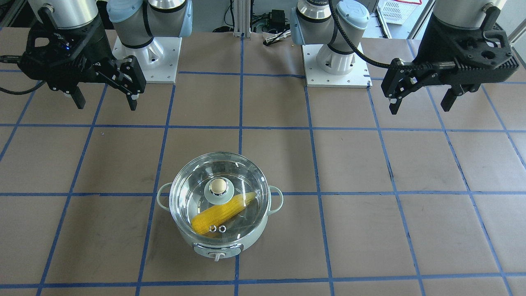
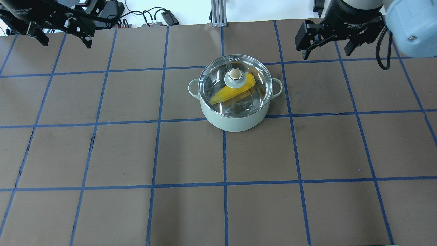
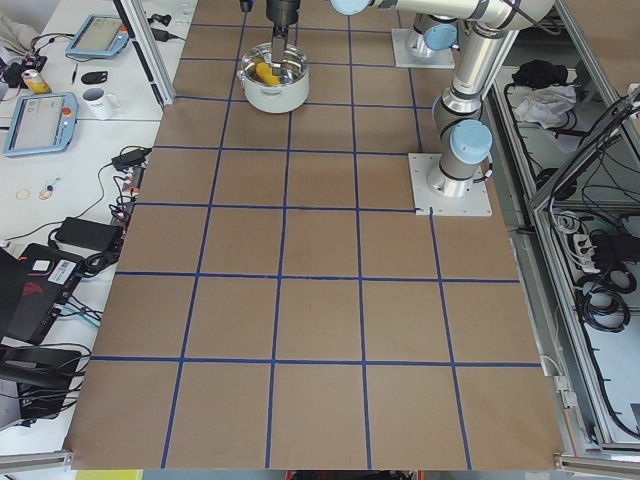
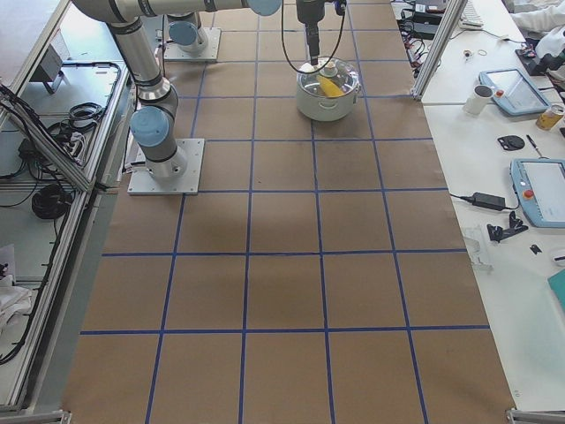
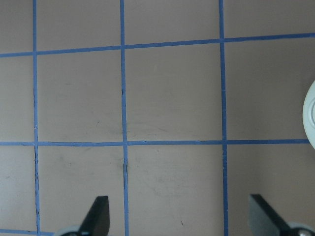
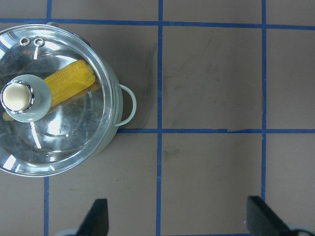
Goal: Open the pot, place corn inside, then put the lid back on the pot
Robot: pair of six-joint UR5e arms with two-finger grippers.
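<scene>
The pale mint-green pot [image 1: 218, 248] stands on the table midway between the arms, its control knob facing away from the robot. The clear glass lid [image 1: 189, 199] with its gold-beige knob [image 1: 218, 187] sits closed on the pot. The yellow corn [image 1: 224, 213] lies inside, visible through the glass. In the overhead view the pot [image 2: 235, 121], lid [image 2: 240, 100] and corn [image 2: 232, 93] show the same. My left gripper [image 2: 66, 43] is open and empty, raised far to the pot's left. My right gripper [image 2: 326, 54] is open and empty, raised to the pot's right. The right wrist view shows the lid [image 6: 74, 142] and corn [image 6: 69, 81].
The table is brown paper with a blue tape grid. The arm bases [image 1: 337, 61] stand on white plates at the robot's side. Cables and power bricks [image 2: 164, 17] lie beyond the far edge. Side benches with tablets [image 4: 543, 190] run alongside.
</scene>
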